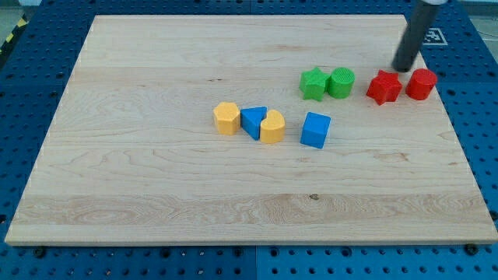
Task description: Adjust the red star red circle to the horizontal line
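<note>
The red star point(384, 87) and the red circle point(421, 83) sit side by side near the board's right edge, the star on the left, with a small gap between them. The circle sits slightly higher in the view than the star. My tip point(403, 68) is just above the gap between them, close to the star's upper right and the circle's upper left. The dark rod rises from it toward the view's top.
A green star point(313, 83) and green circle point(340, 82) touch each other left of the red star. Lower, in a row: a yellow hexagon point(226, 117), blue triangle point(253, 121), yellow heart point(272, 127), blue cube point(315, 130). The wooden board point(156, 194) lies on a blue pegboard.
</note>
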